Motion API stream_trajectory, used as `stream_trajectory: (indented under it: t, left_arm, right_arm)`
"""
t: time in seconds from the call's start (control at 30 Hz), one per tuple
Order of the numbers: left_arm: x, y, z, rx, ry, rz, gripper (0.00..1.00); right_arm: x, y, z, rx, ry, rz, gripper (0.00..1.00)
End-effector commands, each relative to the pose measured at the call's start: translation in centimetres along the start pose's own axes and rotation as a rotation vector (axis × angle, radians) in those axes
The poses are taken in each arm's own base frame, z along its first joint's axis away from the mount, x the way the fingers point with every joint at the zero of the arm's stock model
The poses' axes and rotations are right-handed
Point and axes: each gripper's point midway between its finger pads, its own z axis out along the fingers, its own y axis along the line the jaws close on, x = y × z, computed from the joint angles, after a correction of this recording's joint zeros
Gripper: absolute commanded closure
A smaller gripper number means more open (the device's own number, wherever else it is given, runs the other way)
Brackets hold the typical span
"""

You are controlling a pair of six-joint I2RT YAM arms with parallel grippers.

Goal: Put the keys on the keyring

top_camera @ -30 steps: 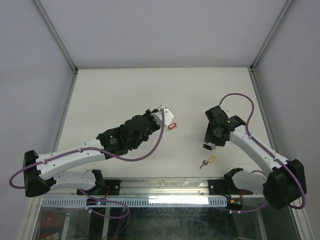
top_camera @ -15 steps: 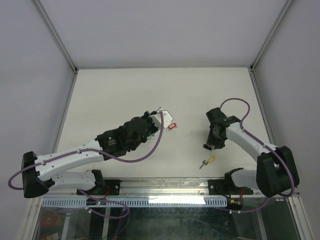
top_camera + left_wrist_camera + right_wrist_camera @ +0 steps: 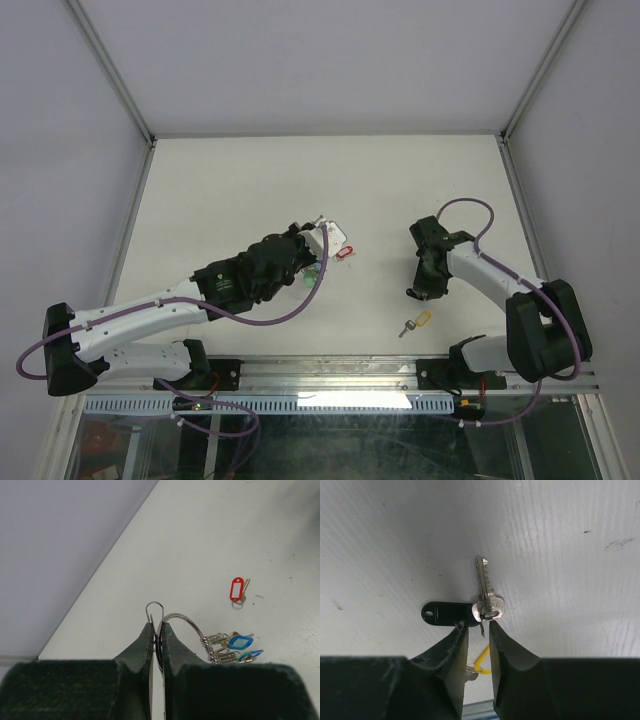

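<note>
My left gripper (image 3: 157,630) is shut on the thin silver keyring (image 3: 185,618), held above the table. Keys with blue (image 3: 240,642) and green (image 3: 248,654) heads hang bunched on the ring's right side. A red tag (image 3: 236,589) on a small ring lies on the table beyond. My right gripper (image 3: 476,627) is down at the table with its jaws narrowly apart. Its tips stand either side of the small link under a silver key (image 3: 487,605) joined to a black tag (image 3: 445,613). A yellow-headed key (image 3: 418,322) lies nearer the front edge.
The white table (image 3: 230,190) is bounded by grey walls at the back and sides. A metal rail (image 3: 330,372) runs along the front edge, just in front of the yellow key. The red tag (image 3: 345,252) lies between the two arms.
The right gripper's jaws have narrowed over the black-tagged key, and that arm's elbow has swung in towards the centre. The left gripper holds its place; green keys now show under it.
</note>
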Motion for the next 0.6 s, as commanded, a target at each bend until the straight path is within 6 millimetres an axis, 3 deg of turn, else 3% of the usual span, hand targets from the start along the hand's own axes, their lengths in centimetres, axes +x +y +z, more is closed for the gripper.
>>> stream_trajectory:
  t: [0.0,0.23,0.33,0.43,0.57]
  left_arm:
    - [-2.2,0.8,-0.5,-0.018,-0.077,-0.032,1.00]
    - [-2.1,1.0,-0.7,-0.022,-0.077,-0.033,1.00]
    - [-2.1,0.9,-0.6,-0.019,-0.076,-0.030,1.00]
    - [-2.3,0.5,-0.4,-0.002,-0.081,-0.031,1.00]
    - [-2.9,-0.5,-0.1,0.045,-0.115,-0.030,1.00]
  right_arm:
    - [-0.8,0.0,0.3,0.008,-0.030,0.006,0.76]
    - [-1.3,0.1,-0.2,-0.008,-0.056,0.003,0.99]
    - [-1.9,0.4,-0.9,-0.034,-0.084,-0.012,1.00]
    - [-3.0,1.5,-2.7,-0.107,-0.136,-0.051,1.00]
    - [-5.3,4.0,-6.9,-0.291,-0.266,-0.130,1.00]
